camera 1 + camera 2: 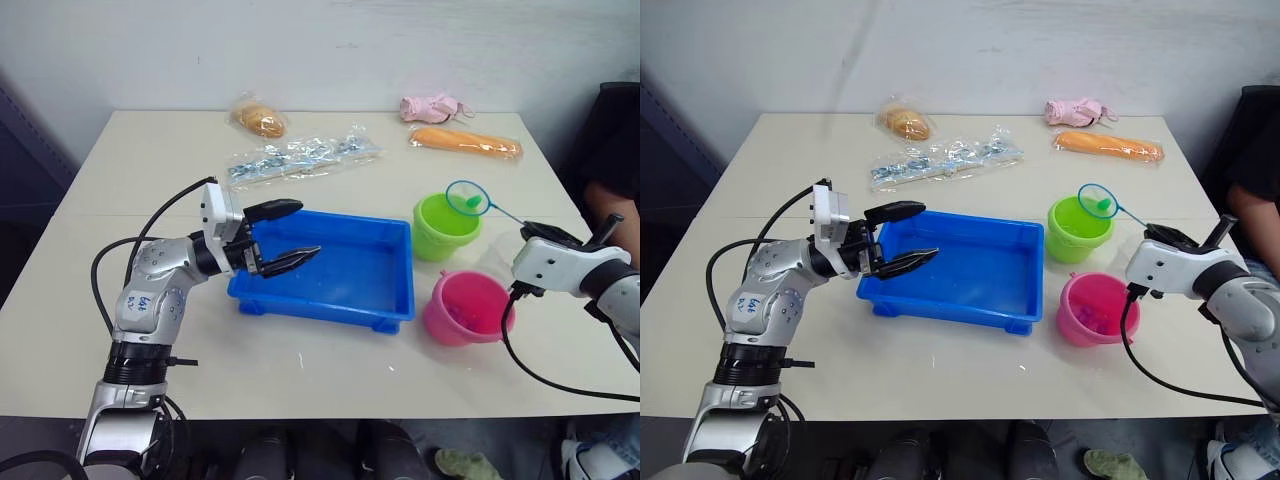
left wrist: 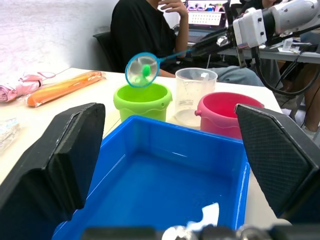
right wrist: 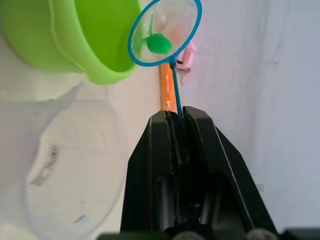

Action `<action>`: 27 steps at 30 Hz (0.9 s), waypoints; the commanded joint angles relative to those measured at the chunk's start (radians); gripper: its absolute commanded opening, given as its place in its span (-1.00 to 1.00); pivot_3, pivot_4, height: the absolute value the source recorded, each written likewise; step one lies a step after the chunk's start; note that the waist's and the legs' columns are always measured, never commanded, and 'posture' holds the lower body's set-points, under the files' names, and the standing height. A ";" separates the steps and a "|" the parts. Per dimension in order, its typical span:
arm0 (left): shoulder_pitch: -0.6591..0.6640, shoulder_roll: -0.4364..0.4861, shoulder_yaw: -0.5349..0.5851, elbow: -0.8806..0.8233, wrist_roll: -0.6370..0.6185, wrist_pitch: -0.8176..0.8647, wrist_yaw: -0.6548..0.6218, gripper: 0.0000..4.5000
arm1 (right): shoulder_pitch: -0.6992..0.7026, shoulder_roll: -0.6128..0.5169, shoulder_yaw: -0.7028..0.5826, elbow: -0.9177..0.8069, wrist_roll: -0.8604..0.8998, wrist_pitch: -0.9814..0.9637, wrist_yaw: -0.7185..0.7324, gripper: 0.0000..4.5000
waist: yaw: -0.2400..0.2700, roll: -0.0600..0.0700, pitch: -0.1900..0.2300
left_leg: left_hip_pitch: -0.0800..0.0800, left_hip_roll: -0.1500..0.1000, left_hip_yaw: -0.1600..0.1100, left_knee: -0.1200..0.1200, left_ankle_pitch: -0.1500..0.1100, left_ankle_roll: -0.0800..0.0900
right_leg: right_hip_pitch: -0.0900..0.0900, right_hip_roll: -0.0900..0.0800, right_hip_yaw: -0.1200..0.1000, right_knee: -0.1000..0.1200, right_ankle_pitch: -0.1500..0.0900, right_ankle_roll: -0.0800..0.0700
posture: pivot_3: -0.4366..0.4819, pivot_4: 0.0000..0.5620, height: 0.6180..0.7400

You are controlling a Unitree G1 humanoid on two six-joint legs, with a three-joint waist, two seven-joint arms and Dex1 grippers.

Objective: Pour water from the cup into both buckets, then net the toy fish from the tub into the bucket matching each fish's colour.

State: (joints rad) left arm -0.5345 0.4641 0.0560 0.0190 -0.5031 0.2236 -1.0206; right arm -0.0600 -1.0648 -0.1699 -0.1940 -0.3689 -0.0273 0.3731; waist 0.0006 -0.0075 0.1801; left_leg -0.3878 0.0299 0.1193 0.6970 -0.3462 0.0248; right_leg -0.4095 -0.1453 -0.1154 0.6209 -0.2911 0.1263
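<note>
So, tub [image 1: 330, 270] sits mid-table w/ a shallow film of water; no fish can be made out in it. Two buckets right of tub: green bucket [image 1: 445, 228] by its far right corner, pink bucket [image 1: 468, 308] by its near right corner w/ some small pink bits at the bottom, too small to count. One clear cup [image 2: 195, 95] stands just behind the buckets, away from tub; can't tell if water's left in it. One net [image 1: 467, 198] hangs over the green bucket's rim, tilted, w/ one green fish [image 3: 159, 44] in the mesh. Right gripper [image 3: 176, 116] is clamped tight on the net's handle, right of the buckets. Left gripper [image 1: 285, 235] hovers over tub's left end, fingers spread wide, nothing in them. Beyond tub, far side of table: bread bag [image 1: 260, 119], clear packet [image 1: 300, 156], orange pack [image 1: 465, 142], pink cloth [image 1: 430, 107].
</note>
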 commanded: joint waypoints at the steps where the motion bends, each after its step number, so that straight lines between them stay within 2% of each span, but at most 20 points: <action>1: 0.012 0.028 0.022 0.002 0.000 -0.026 -0.025 0.99 | -0.012 -0.006 -0.025 -0.012 -0.029 0.000 0.015 -1.00 | -0.001 0.000 0.000 | 0.000 0.000 0.000 0.000 0.000 0.000 | 0.000 0.000 0.000 0.000 0.000 0.000 | -0.05 -0.47 1.00; 6: 0.018 0.028 0.024 0.015 -0.003 -0.046 -0.029 0.99 | -0.029 0.002 -0.023 -0.004 -0.033 -0.021 0.033 -1.00 | 0.001 0.000 0.000 | 0.000 0.000 0.000 0.000 0.000 0.000 | 0.000 0.000 0.000 0.000 0.000 0.000 | -0.05 -0.47 1.00; 12: 0.020 0.020 0.017 0.026 -0.004 -0.060 -0.037 0.99 | 0.022 0.013 0.002 -0.021 -0.141 -0.059 0.003 -1.00 | 0.001 0.000 0.000 | 0.000 0.000 0.000 0.000 0.000 0.000 | 0.000 0.000 0.000 0.000 0.000 0.000 | -0.05 -0.47 1.00; 19: 0.023 0.003 0.014 0.036 -0.010 -0.072 -0.047 0.99 | 0.037 0.046 -0.048 -0.040 -0.183 -0.126 -0.084 -1.00 | -0.001 0.000 0.000 | 0.000 0.000 0.000 0.000 0.000 0.000 | 0.000 0.000 0.000 0.000 0.000 0.000 | -0.05 -0.47 1.00; 27: 0.027 -0.010 0.009 0.039 -0.009 -0.076 -0.052 0.99 | 0.091 0.070 -0.071 -0.027 -0.203 -0.130 -0.090 -1.00 | 0.000 0.000 0.000 | 0.000 0.000 0.000 0.001 0.000 0.000 | 0.001 0.000 0.000 0.000 0.000 0.000 | -0.05 -0.47 1.00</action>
State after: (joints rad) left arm -0.5014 0.4578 0.0594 0.0655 -0.5037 0.1631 -1.0691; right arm 0.0319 -1.0039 -0.2022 -0.2067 -0.5729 -0.1649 0.2950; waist 0.0005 -0.0075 0.1801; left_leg -0.3875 0.0298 0.1191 0.6980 -0.3459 0.0250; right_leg -0.4085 -0.1452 -0.1152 0.6215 -0.2910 0.1265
